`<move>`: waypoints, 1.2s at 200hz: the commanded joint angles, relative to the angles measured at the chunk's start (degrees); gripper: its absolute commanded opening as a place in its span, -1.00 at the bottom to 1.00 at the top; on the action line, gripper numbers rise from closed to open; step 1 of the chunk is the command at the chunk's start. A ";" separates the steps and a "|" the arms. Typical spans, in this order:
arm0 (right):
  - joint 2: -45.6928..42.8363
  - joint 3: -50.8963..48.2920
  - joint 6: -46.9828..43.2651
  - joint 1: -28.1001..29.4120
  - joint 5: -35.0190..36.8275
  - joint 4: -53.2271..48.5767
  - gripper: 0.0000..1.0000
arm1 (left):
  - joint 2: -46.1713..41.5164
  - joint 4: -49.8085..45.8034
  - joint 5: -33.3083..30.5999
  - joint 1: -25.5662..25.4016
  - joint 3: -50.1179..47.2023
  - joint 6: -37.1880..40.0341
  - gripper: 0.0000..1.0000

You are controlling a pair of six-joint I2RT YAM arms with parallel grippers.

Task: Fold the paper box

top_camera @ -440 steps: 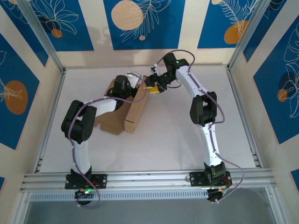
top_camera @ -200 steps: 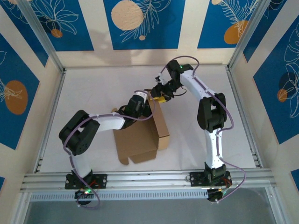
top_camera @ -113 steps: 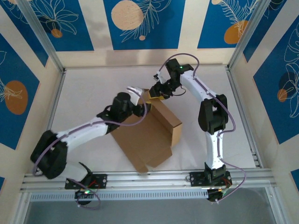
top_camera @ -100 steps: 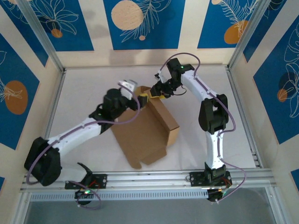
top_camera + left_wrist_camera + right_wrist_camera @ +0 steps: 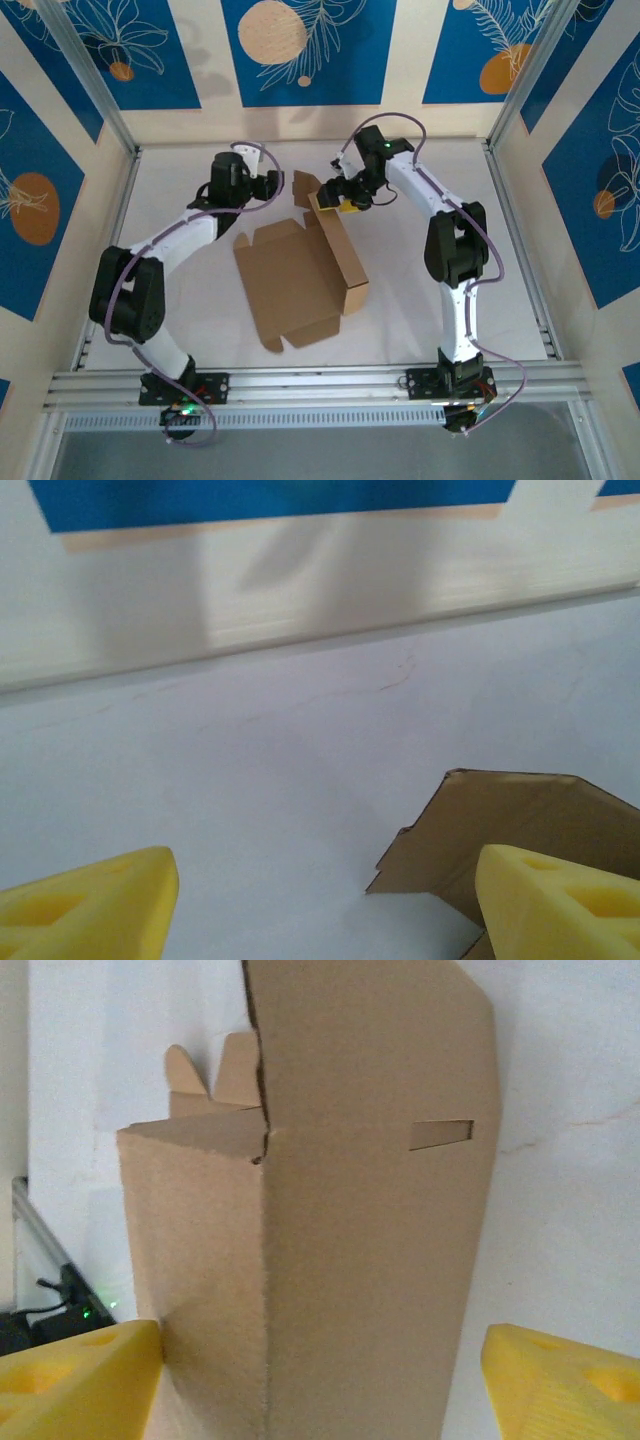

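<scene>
Two sets of yellow jaws, and I read both as spread wide with nothing gripped. My left gripper (image 5: 325, 880) hangs over the white table (image 5: 180, 300) near the back wall, a corner flap of the paper box (image 5: 300, 275) just beside its right finger. My right gripper (image 5: 320, 1360) straddles the box's upright side wall; one pad is just beside the cardboard, though I cannot tell if it touches, and the other stands clear. The box sits mid-table, base panel flat.
</scene>
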 commanded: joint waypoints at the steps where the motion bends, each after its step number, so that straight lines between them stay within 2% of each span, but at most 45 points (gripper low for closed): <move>1: -4.08 1.07 0.34 2.00 8.86 -3.27 0.85 | -2.55 -0.93 -2.25 0.16 1.12 -3.17 0.55; 9: -4.13 1.47 0.25 2.77 10.67 -4.28 0.92 | -3.30 -1.37 -2.34 0.17 0.77 -3.64 0.53; 31: -3.67 2.75 -0.21 5.68 15.31 -6.54 0.96 | -5.63 -3.27 -3.05 0.16 0.40 -4.27 0.52; 71: -2.77 5.76 0.26 8.98 16.93 -9.40 0.93 | -8.00 -5.85 -3.66 0.17 -0.68 -4.05 0.50; 88: -3.95 7.24 1.26 9.67 20.07 -9.68 0.88 | -8.99 -6.88 -5.04 0.17 -0.99 -3.17 0.50; 111: -6.49 8.50 1.48 9.86 23.07 -10.12 0.77 | -11.40 -9.00 -8.42 0.26 -0.93 -1.37 0.50; 129: -7.94 8.68 0.55 10.16 20.53 -11.43 0.77 | -14.94 -10.30 -14.70 0.46 -1.71 -0.84 0.54; 148: -8.28 7.87 -0.43 11.49 19.19 -12.57 0.80 | -18.48 -10.25 -17.60 1.06 -3.14 -0.62 0.56; 164: -8.73 5.02 -1.82 12.51 17.48 -12.01 0.91 | -20.09 -9.76 -16.69 1.31 -3.99 -0.63 0.56; 185: -6.99 4.52 -2.64 13.36 19.75 -13.65 0.99 | -20.42 -10.14 -15.42 1.35 -4.08 -0.62 0.57; 212: -4.83 4.67 -3.78 14.32 27.93 -15.33 1.00 | -20.43 -9.90 -14.65 1.39 -4.26 -0.18 0.57; 240: -4.47 4.38 -5.23 15.36 31.67 -14.96 0.79 | -20.02 -9.41 -14.00 1.43 -4.53 0.47 0.57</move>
